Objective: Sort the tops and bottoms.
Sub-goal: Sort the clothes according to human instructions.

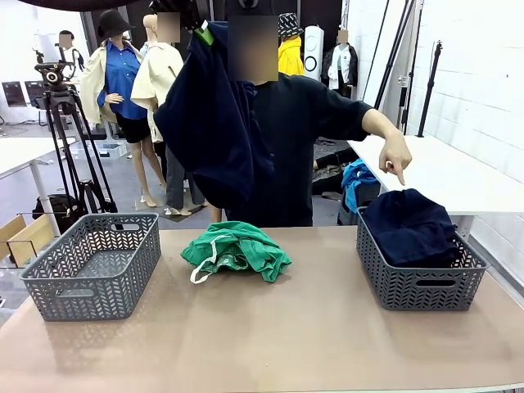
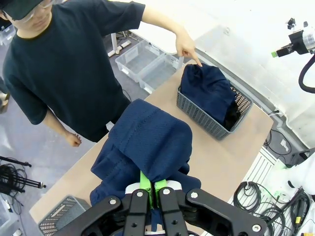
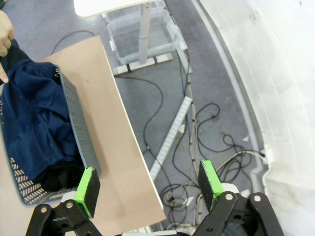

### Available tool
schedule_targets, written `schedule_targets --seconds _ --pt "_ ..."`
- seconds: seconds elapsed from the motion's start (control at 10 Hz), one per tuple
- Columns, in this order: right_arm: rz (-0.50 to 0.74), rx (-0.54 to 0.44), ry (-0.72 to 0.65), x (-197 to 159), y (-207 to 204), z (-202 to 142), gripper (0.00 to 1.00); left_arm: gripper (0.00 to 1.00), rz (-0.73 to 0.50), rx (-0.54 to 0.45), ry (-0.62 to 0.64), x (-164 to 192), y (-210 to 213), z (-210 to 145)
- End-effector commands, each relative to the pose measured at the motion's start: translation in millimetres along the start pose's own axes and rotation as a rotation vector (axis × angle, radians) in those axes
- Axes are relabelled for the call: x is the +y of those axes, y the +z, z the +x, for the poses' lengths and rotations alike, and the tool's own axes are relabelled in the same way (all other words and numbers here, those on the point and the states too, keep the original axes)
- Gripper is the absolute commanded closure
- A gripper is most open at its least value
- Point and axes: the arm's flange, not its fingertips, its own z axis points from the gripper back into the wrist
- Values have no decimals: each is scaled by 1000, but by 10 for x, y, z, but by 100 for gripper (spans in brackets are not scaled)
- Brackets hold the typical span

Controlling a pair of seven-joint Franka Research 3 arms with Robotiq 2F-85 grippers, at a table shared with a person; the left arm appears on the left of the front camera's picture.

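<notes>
High in the front view my left gripper [image 1: 202,31] is shut on a large dark navy garment [image 1: 214,123], which hangs in front of the person. The left wrist view shows the same gripper [image 2: 151,183] pinching the navy cloth [image 2: 152,140] between its green pads. A bright green garment [image 1: 237,250] with a white cord lies at the middle of the table. The right grey basket [image 1: 422,288] holds navy garments [image 1: 409,225], with black cloth [image 3: 59,179] under them. The person's hand [image 1: 396,155] points down at this basket. My right gripper [image 3: 147,169] stands open over the floor, past the table's right edge.
An empty grey basket [image 1: 94,266] stands at the table's left. The person stands at the far edge, behind the hanging garment. Cables [image 3: 197,147] lie on the floor to the right of the table. Clear bins [image 2: 147,61] sit beyond the far edge.
</notes>
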Motion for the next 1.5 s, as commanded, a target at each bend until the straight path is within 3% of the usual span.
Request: schedule_targets --seconds 0.0,0.3,0.9,1.2,1.4 --pt "5 6 3 -2 1 6 0 100 2 -14 1 -5 52 10" --pt "5 6 3 -2 1 6 0 100 0 0 0 0 0 0" --pt "5 6 3 -2 1 6 0 100 -284 -101 -225 -1143 -1140 1381" --pt "5 6 3 -2 1 6 0 100 -483 -84 -217 -1723 -1904 1827" --pt "5 6 3 -2 1 6 0 100 -535 -82 -191 -2089 -2462 1981"
